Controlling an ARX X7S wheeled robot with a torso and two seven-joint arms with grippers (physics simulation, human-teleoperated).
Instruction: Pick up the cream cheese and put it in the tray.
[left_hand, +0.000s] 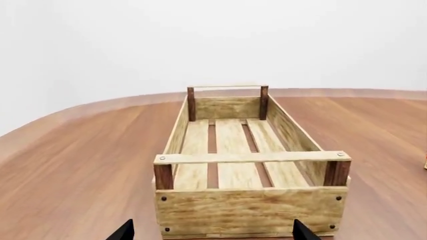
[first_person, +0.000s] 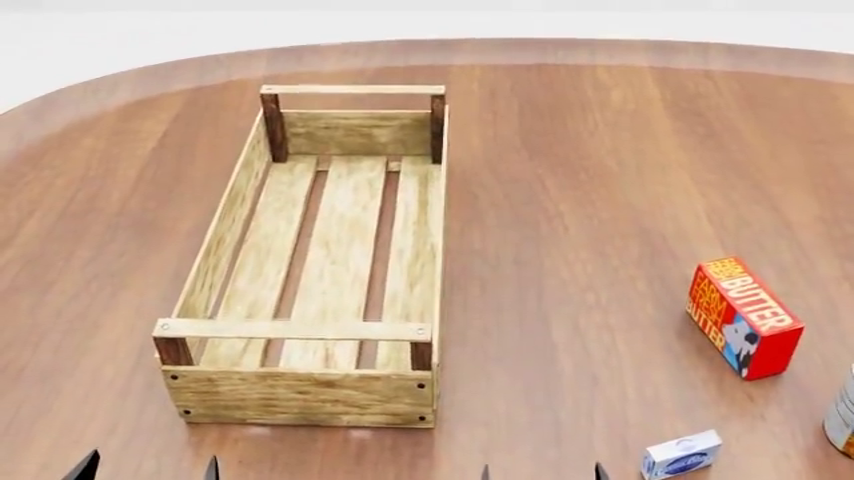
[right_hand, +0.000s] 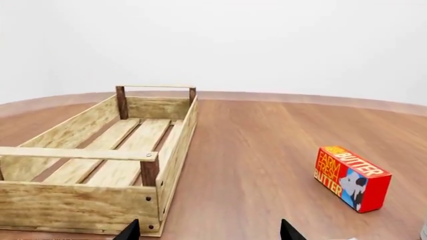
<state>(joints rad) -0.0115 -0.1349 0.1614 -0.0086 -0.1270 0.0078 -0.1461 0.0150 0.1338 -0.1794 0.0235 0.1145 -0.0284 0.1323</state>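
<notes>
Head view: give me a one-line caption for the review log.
Empty tray on the table's left, butter box and cream cheese to its right, both grippers open at the near edge.

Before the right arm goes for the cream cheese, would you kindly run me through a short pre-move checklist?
1. Cream cheese located, lying free on the table: ok.
2. Right gripper empty, fingertips spread: ok.
3. Left gripper empty, away from the target: ok.
4. Tray empty and open on top: ok.
5. Butter box and can stand apart from the cream cheese: ok.
6. Cream cheese visible to the right wrist camera: not ok, barely in frame.
</notes>
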